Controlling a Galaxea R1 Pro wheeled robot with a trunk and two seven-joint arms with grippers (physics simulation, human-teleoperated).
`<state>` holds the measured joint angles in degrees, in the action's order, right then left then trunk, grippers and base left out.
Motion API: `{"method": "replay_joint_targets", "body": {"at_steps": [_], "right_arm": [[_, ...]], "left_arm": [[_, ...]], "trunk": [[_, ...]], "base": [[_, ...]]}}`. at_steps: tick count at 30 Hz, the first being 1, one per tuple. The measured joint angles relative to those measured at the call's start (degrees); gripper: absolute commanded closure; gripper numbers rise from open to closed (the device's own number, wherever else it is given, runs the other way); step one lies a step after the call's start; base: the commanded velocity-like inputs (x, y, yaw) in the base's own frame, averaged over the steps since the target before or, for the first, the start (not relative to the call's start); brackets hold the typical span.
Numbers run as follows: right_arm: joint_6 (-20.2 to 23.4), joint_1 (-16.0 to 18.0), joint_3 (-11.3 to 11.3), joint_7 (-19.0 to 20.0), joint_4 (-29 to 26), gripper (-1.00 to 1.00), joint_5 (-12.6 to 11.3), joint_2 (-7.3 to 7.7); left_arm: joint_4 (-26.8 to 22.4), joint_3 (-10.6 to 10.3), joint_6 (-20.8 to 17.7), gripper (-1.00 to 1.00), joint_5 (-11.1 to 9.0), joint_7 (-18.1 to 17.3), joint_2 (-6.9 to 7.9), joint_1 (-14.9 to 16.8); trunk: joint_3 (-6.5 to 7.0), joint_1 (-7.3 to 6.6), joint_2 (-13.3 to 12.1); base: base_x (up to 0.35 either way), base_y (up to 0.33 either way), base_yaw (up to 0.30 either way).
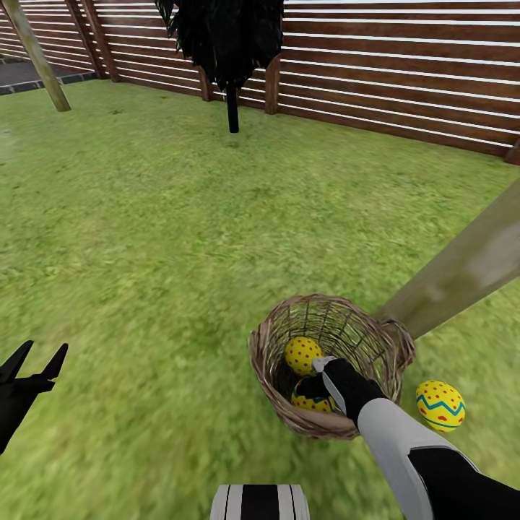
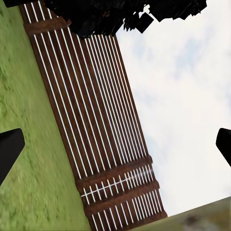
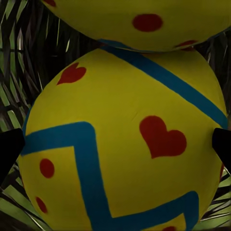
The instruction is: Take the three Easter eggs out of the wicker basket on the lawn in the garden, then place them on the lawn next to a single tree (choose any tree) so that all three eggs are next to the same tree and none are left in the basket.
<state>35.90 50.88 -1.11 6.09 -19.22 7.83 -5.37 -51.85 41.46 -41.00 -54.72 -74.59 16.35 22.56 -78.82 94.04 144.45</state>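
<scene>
Here, from my head, my left gripper (image 1: 32,359) hangs low over the lawn (image 1: 144,238) with its two fingers spread and nothing between them; its wrist camera adds what my head cannot see, namely sky above the slatted fence (image 2: 103,144) and dark foliage at the frame's edge. Further right, the wicker basket (image 1: 328,426) stands on the grass against a pale trunk (image 1: 462,271), and my right arm reaches down into it. Two eggs lie inside, one (image 1: 302,354) further from me and one (image 1: 312,399) partly hidden under my wrist, while a third egg (image 1: 440,405) sits on the grass just beside the basket and near the trunk. My right wrist camera shows the nearer egg (image 3: 120,149) up close between my parted fingertips (image 3: 9,149), touching the other egg (image 3: 134,21), with weave behind.
</scene>
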Motion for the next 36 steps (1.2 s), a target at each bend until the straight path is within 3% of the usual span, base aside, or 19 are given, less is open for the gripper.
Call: {"method": "replay_joint_targets", "body": {"at_steps": [26, 36], "right_arm": [[0.3, 0.0, 0.0, -0.6, 2.4, 1.00, -0.2, -0.28], [0.2, 0.0, -0.1, -4.3, 3.8, 1.00, 0.0, -0.58]], "left_arm": [[0.1, 0.0, 0.0, -1.00, 0.0, 0.0, 0.00, 0.0], [0.1, 0.0, 0.0, -1.00, 0.0, 0.0, 0.00, 0.0]], "trunk": [[0.00, 0.00, 0.0], [0.89, -0.10, -0.1]], "base": [[0.000, 0.000, 0.000], [0.000, 0.000, 0.000]]}}
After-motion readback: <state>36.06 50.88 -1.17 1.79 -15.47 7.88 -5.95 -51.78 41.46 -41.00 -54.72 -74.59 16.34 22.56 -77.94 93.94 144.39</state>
